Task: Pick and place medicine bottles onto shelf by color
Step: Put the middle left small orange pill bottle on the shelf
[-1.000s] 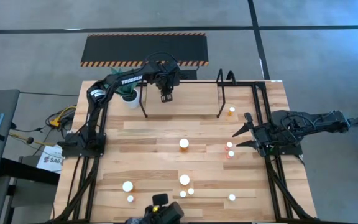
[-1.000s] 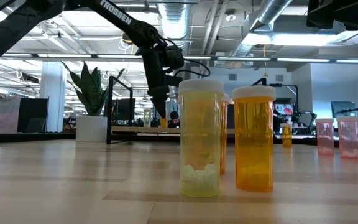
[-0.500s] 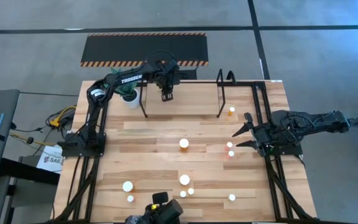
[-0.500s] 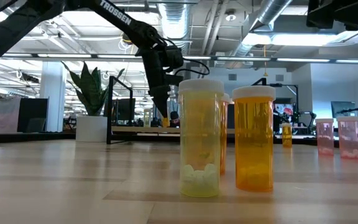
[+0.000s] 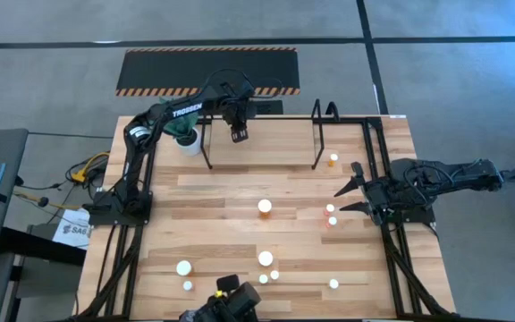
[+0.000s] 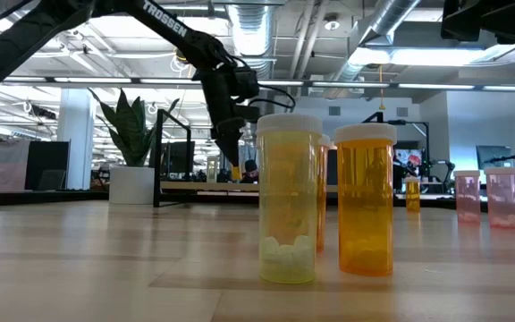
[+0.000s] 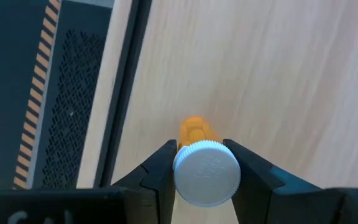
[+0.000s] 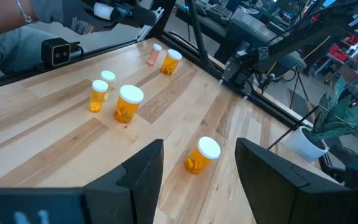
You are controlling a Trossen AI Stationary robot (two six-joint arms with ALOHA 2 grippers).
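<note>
Bottles [image 5: 265,207] counted at eleven, all white-capped: ten standing on the table [image 5: 195,224], one up in a grip. Of the ten, one alone at mid-table; two [image 5: 330,208] close together toward the right edge, just off the right gripper [image 5: 341,199]; one small orange [image 5: 333,159] near the shelf's right end; three [image 5: 265,258] clustered near the front edge, among them one yellow [image 6: 286,201] and one orange [image 6: 365,201] just beside it; two [image 5: 183,267] toward the front left corner; one [image 5: 333,284] toward the front right. Two pink ones [image 6: 466,195] seen far to the right from table height. One shelf [image 5: 271,148] along the far edge, with two black hoops [image 5: 318,134], one at each end. Left gripper [image 5: 238,134] over the shelf's left end, fingers pinching one orange bottle [image 7: 194,132] just under its cap [image 7: 206,173]; cannot tell whether that bottle touches the board. Right gripper parked at the right edge, fingers spread, holding nothing. One plant [image 5: 186,139] in a white pot at the far left, just beside the shelf's left hoop. One striped mat [image 5: 208,72] on the floor beyond the far edge.
</note>
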